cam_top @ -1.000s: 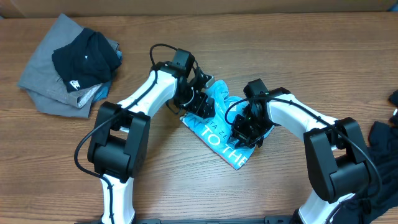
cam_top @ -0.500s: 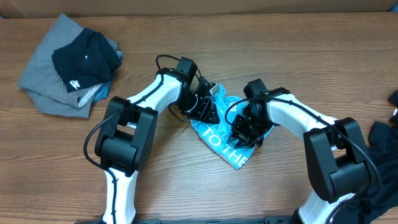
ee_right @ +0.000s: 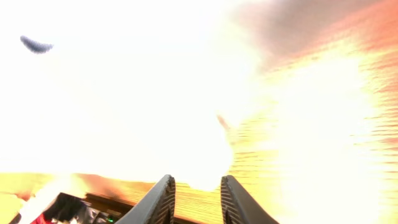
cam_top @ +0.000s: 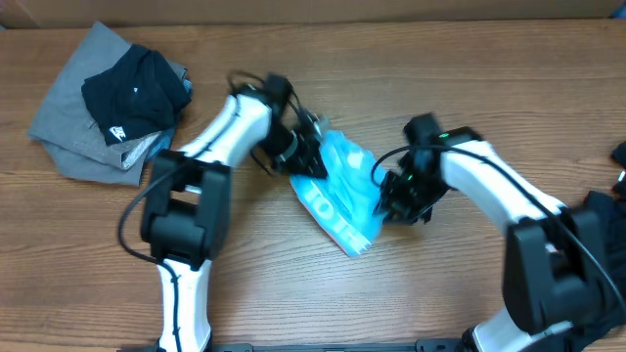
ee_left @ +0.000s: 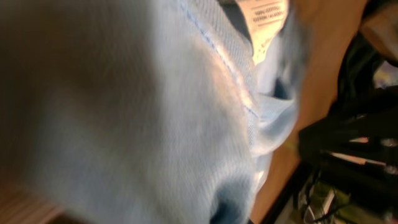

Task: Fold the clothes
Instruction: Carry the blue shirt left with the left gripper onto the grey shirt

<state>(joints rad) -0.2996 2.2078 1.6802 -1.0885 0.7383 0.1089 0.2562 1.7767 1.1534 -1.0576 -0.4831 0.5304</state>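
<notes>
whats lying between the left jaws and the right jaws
The bunched light blue shirt lies between the jaws of the left gripper and the right gripper, in the overhead view.

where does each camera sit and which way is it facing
Overhead: above the table, looking straight down at the blue shirt and a shirt pile; left gripper and right gripper both show.
Left wrist: pressed up against the blue shirt and its label; its own fingers are not visible.
Right wrist: faces mostly glare, with wood table to the right; its own fingers show at the bottom.
Shared: overhead and left wrist both show the blue shirt.
</notes>
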